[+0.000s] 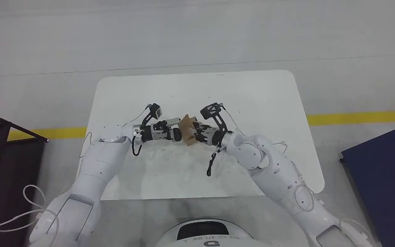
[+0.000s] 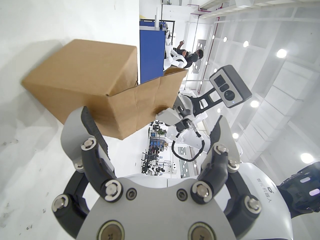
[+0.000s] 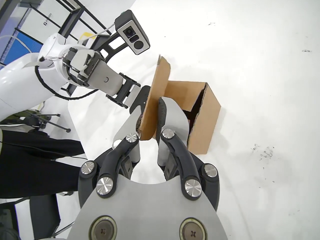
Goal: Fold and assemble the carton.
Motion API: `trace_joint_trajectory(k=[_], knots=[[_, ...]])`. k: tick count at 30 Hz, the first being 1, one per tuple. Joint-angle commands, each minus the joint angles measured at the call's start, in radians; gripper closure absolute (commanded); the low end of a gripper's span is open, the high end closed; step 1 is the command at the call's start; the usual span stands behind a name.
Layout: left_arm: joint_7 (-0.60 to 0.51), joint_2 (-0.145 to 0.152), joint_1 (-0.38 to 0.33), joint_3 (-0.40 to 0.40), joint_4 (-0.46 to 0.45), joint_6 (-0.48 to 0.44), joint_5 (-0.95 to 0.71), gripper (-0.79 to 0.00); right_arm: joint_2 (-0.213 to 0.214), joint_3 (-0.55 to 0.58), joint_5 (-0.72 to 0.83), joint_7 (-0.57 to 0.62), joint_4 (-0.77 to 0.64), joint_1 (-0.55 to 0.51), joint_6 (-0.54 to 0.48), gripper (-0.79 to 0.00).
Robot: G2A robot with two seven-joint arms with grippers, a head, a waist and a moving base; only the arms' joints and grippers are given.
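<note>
A small brown carton (image 1: pixel 187 128) lies on its side in the middle of the white table (image 1: pixel 259 99), one end open with a flap standing out. My right gripper (image 3: pixel 150 116) is shut on that flap (image 3: pixel 156 88), pinching the cardboard between both pads; the carton body (image 3: pixel 203 116) lies just beyond it. From the opposite side, my left gripper (image 2: pixel 152 116) is open, its fingers spread wide. One finger (image 2: pixel 86 126) sits at the carton's (image 2: pixel 82 76) near lower corner; whether it touches is unclear. The two grippers (image 1: pixel 174 132) (image 1: pixel 196 134) face each other across the carton.
A dark rack (image 1: pixel 15 160) stands off the table's left side and a blue panel (image 1: pixel 370 167) off its right. A yellow line (image 1: pixel 352 117) runs along the floor. The table top has free room all around the carton; its front edge (image 1: pixel 185 199) is near the arms.
</note>
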Motion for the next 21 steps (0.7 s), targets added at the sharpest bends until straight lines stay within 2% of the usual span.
trace_joint_trajectory(k=[1, 6, 9, 13, 21], knots=[[0.000, 0.000, 0.000, 0.000, 0.000, 0.000, 0.000, -0.785, 0.000, 0.016, 0.060, 0.011, 0.017, 0.004, -0.004, 0.000], [0.000, 0.000, 0.000, 0.000, 0.000, 0.000, 0.000, -0.785, -0.003, 0.049, 0.243, 0.059, 0.055, 0.006, -0.026, 0.000], [0.000, 0.000, 0.000, 0.000, 0.000, 0.000, 0.000, -0.785, -0.005, 0.058, 0.397, 0.151, 0.090, 0.020, -0.041, 0.000], [0.000, 0.000, 0.000, 0.000, 0.000, 0.000, 0.000, -0.785, -0.008, 0.055, 0.473, 0.214, 0.130, 0.046, -0.052, 0.000], [0.000, 0.000, 0.000, 0.000, 0.000, 0.000, 0.000, -0.785, -0.013, 0.039, 0.565, 0.255, 0.177, 0.066, -0.081, 0.000]])
